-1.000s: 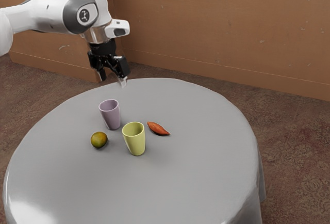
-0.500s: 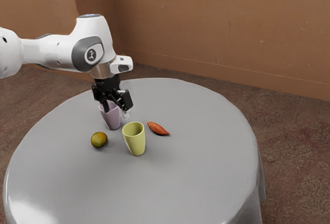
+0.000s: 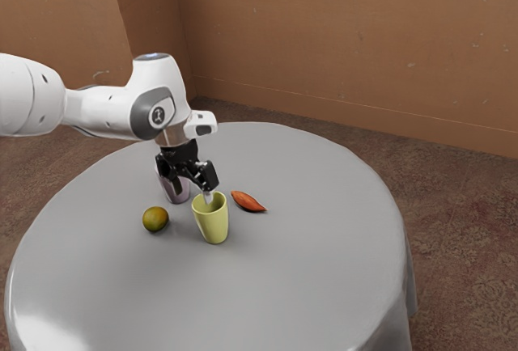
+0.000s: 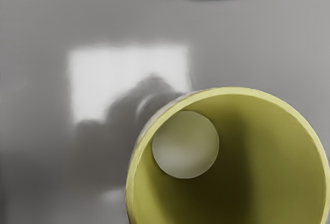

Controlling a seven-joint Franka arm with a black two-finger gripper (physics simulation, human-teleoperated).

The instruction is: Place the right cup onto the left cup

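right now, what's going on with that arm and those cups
The robot arm has its tool open and low over the cups, with one fingertip by the rim of the yellow cup. It isn't gripping anything. The yellow cup and the purple cup stand separately on the table, not stacked yet. A round fruit sits nearby.

Under the black gripper [image 3: 193, 192], the one cup [image 3: 212, 223] is showing plain yellow-green; beside the gripper, the other cup [image 3: 181, 195] is showing plain dusty mauve. Near the gripper, the round fruit [image 3: 155, 219] is blending olive green with orange, and the pointed piece [image 3: 248, 201] is glowing red-orange with darker flecks. Beneath it, the tablecloth [image 3: 299, 270] is gleaming plain grey.
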